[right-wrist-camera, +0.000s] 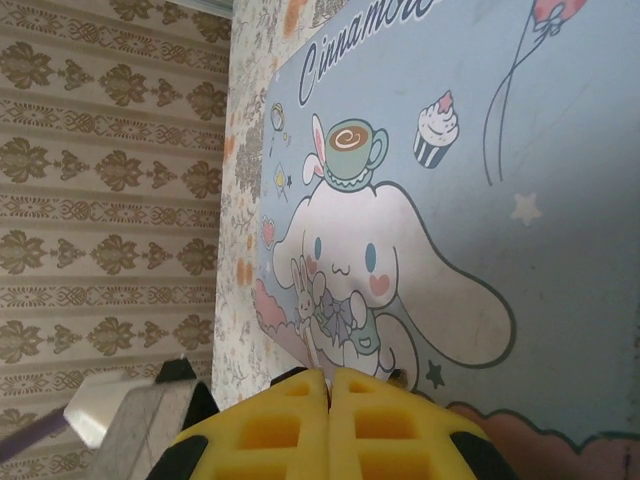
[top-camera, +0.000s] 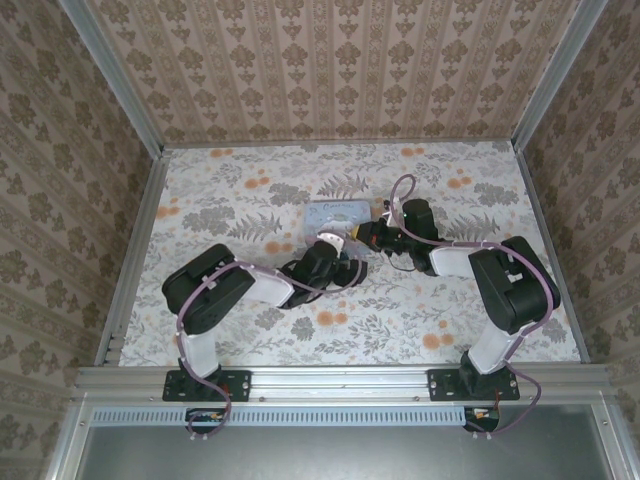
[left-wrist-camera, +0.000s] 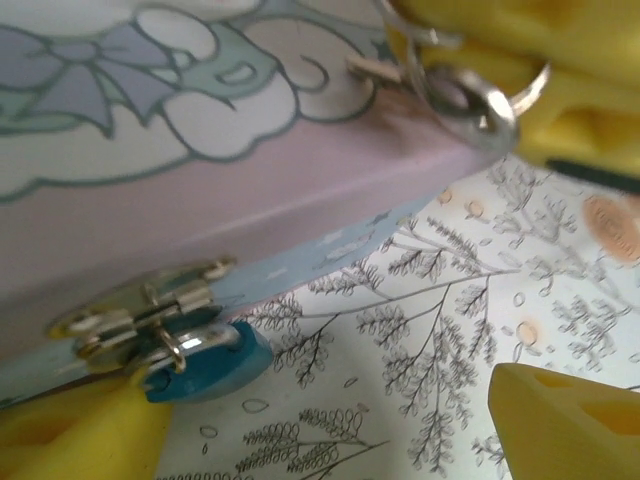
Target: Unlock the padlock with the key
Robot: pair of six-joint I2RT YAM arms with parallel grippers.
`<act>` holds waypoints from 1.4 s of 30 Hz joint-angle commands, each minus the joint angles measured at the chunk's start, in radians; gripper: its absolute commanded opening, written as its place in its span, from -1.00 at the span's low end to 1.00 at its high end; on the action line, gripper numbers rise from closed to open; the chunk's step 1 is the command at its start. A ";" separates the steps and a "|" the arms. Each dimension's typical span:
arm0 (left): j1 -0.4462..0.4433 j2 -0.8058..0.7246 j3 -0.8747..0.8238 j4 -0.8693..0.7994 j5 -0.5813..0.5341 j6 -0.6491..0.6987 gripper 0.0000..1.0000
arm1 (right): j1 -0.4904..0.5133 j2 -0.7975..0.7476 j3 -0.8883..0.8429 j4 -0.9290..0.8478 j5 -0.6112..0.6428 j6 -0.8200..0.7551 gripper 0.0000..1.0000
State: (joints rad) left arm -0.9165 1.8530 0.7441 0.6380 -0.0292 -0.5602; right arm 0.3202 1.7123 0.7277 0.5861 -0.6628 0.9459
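Note:
The small teal padlock (left-wrist-camera: 205,365) hangs from the metal hasp (left-wrist-camera: 140,320) on the front edge of the pastel-blue cartoon box (top-camera: 340,212). My left gripper (left-wrist-camera: 320,425) is open, low over the tabletop. Its left yellow finger (left-wrist-camera: 70,440) sits right beside the padlock, and its right finger (left-wrist-camera: 570,415) stands well apart. The key (left-wrist-camera: 380,68), on a metal ring (left-wrist-camera: 480,100), lies over the box's lid corner, pinched in my right gripper's yellow pads (left-wrist-camera: 520,50). From the right wrist, my right gripper (right-wrist-camera: 328,395) is shut just above the lid (right-wrist-camera: 480,200). From above, the left gripper (top-camera: 343,258) and right gripper (top-camera: 373,232) meet at the box's near edge.
The floral tabletop (top-camera: 250,190) is bounded by patterned walls on three sides (top-camera: 340,60). Both forearms and their cables (top-camera: 440,245) crowd the middle, just in front of the box. Open tabletop lies to the left and far right.

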 commanded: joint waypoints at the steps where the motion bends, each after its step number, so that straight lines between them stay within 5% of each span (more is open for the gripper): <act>1: 0.042 0.003 -0.015 0.099 0.103 -0.100 0.67 | -0.003 0.015 -0.013 0.028 -0.002 0.011 -1.00; 14: 0.074 0.062 -0.040 0.211 0.167 -0.217 0.61 | -0.003 0.049 -0.028 0.081 0.003 0.039 -1.00; 23: 0.074 0.149 -0.100 0.455 0.167 -0.339 0.30 | -0.004 0.048 -0.033 0.081 0.015 0.045 -1.00; 31: 0.070 0.135 -0.103 0.448 0.155 -0.342 0.09 | -0.006 0.044 -0.029 0.078 0.014 0.046 -1.00; 42: 0.040 0.045 -0.053 0.276 0.112 -0.269 0.09 | -0.005 0.049 -0.031 0.082 0.015 0.051 -1.00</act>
State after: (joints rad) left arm -0.8745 1.9141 0.6632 0.9688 0.0937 -0.8593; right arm 0.3183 1.7367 0.7113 0.6662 -0.6613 0.9806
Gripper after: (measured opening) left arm 0.544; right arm 0.067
